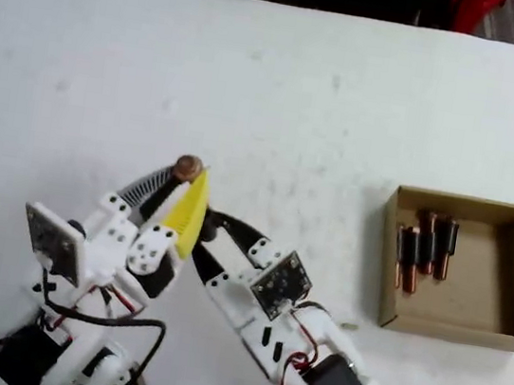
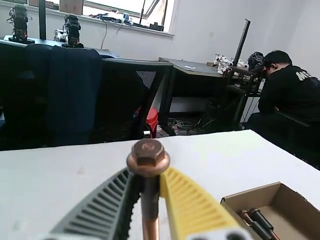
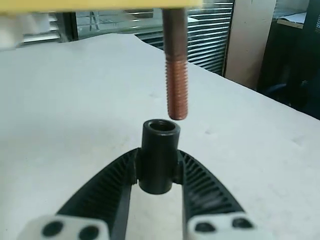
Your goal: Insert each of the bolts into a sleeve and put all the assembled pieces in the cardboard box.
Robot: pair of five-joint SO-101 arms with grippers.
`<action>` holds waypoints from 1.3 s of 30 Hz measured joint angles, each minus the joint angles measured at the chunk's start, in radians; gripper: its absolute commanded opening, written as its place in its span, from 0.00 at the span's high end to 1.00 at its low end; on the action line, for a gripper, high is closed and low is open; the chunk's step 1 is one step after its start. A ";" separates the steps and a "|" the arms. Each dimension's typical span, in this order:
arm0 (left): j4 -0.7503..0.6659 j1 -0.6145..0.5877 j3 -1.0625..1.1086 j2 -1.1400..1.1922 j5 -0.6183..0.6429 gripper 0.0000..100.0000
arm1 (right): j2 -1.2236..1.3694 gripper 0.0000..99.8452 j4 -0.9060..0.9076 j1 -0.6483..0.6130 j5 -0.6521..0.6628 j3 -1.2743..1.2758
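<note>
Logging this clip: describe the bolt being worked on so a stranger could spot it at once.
On the white table, left of the cardboard box, the bolt stands head-up in the grey-and-yellow left gripper. Unlike the sleeved bolts in the box, its shank is bare.

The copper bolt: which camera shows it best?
The right wrist view: the bolt hangs with its threaded tip just above the sleeve. The left wrist view shows its hex head and upper shank clamped in the left gripper; the high view shows its head from above.
</note>
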 measured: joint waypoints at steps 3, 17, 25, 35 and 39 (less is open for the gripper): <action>0.000 0.006 0.000 0.000 0.000 0.98 | 0.000 0.98 0.005 0.000 0.000 0.000; 0.040 0.006 0.000 0.000 0.000 0.98 | 0.000 0.98 0.009 0.002 0.123 0.000; 0.040 0.006 0.000 0.000 0.000 0.98 | 0.000 0.98 0.043 0.000 0.123 0.000; 0.040 0.006 0.000 0.000 0.000 0.98 | 0.000 0.98 0.043 0.020 0.123 0.000; 0.040 0.006 0.000 0.000 0.000 0.98 | 0.000 0.98 0.043 0.037 0.123 0.000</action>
